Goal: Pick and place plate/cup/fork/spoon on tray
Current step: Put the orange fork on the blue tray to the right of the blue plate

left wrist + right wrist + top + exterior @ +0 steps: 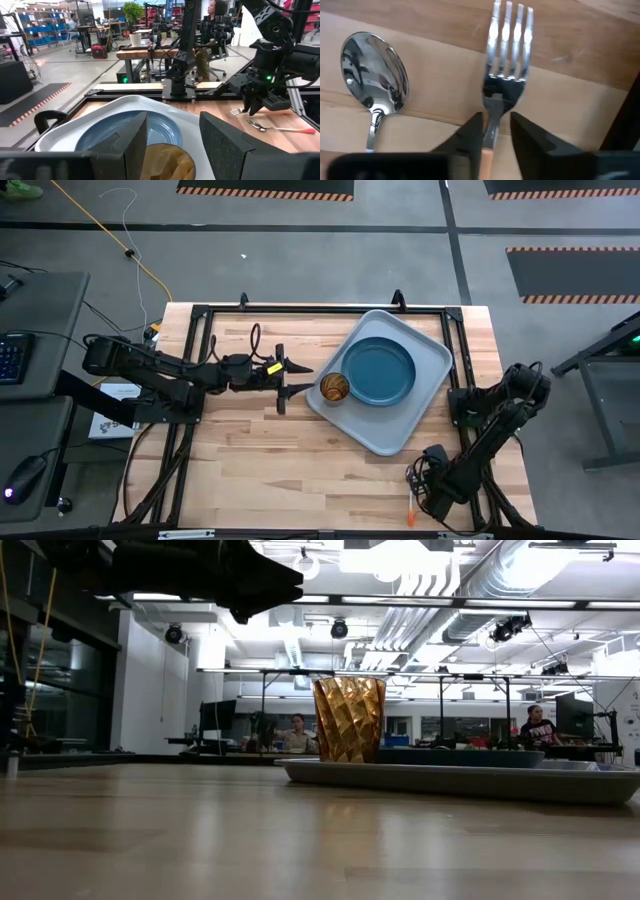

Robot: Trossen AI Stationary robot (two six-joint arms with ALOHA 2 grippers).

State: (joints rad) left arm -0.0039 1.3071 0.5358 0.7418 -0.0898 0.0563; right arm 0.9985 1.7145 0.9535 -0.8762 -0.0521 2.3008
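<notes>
The teal-blue plate (378,370) and the amber ribbed cup (334,387) stand on the grey-blue tray (395,435). The cup stands upright at the tray's left corner (349,720). My left gripper (295,378) is open and empty just left of the cup and above it. The wrist view shows the cup (165,162) beyond its fingers. The fork (505,60) and the spoon (375,70) lie flat side by side on the table near its front right corner. My right gripper (496,127) points down over the fork, a finger on each side of its neck. My right gripper comes at the fork from above, its fingers (472,132) across the fork where the metal neck (492,117) meets the orange handle. A strip of table shows between the neck and one finger. I cannot tell whether the other finger touches. The fork lies flat on the table.
The tray lies turned at an angle on the table's far right half. A black frame (200,315) runs round the table's edges. The right arm's base (470,405) stands just right of the tray. Bare wood (280,470) lies in front of the tray.
</notes>
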